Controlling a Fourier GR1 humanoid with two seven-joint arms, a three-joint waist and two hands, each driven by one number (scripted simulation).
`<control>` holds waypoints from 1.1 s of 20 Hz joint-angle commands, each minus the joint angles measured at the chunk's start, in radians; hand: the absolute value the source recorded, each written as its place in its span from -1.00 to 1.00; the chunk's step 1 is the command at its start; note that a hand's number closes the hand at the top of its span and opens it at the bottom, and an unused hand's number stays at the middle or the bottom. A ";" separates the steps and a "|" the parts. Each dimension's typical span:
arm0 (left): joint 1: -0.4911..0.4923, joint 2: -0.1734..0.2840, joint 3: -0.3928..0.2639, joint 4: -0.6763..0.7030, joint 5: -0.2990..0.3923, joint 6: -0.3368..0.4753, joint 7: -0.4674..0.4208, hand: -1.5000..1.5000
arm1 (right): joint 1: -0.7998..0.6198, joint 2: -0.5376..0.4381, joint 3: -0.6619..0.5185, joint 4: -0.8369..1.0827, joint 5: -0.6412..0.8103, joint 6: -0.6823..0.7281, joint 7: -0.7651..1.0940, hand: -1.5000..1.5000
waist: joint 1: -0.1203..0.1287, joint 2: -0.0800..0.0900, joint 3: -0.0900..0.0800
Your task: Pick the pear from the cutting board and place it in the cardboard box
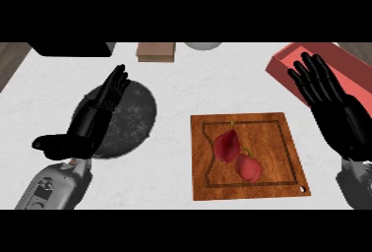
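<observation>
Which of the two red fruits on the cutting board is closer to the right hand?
The lower fruit, nearer the board's front right; the upper fruit lies further left of the right hand.

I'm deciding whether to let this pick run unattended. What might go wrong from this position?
1. Two red fruit pieces lie touching on the cutting board; curling fingers round one may nudge or drag the other.
2. The right hand is open above the red box, off the board, so it must come back across the board's raised edge.
3. The left hand hangs open over the dark round pan and may brush it if it moves.
</observation>
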 commanded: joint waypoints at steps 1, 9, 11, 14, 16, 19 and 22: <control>0.050 0.041 0.077 -0.050 0.033 -0.010 0.043 0.00 | 0.019 0.037 -0.019 0.019 0.043 -0.063 0.027 -1.00 | -0.009 0.015 0.004; 0.222 0.091 0.221 0.058 0.147 0.033 0.154 0.00 | 0.165 0.026 -0.186 0.036 0.335 -0.642 0.078 -1.00 | -0.047 -0.002 -0.001; 0.221 0.122 0.250 0.039 0.196 -0.012 0.186 0.00 | 0.194 0.116 -0.067 -0.055 0.460 -0.742 0.018 -1.00 | -0.023 0.004 0.001; 0.246 0.115 0.251 0.042 0.204 -0.027 0.182 0.00 | 0.246 0.127 0.093 -0.181 0.660 -0.834 0.080 -1.00 | -0.022 0.009 0.000; 0.222 0.105 0.244 0.004 0.200 0.004 0.232 0.00 | 0.258 0.075 0.170 -0.238 0.780 -0.824 0.207 -1.00 | -0.021 0.010 0.000; 0.240 0.147 0.275 -0.011 0.220 -0.021 0.243 0.00 | 0.304 -0.046 0.221 -0.233 0.855 -0.687 0.415 -1.00 | -0.018 0.007 -0.005; 0.226 0.136 0.260 -0.002 0.204 -0.021 0.222 0.00 | 0.263 -0.143 0.225 -0.193 0.926 -0.558 0.603 -1.00 | -0.010 0.013 -0.011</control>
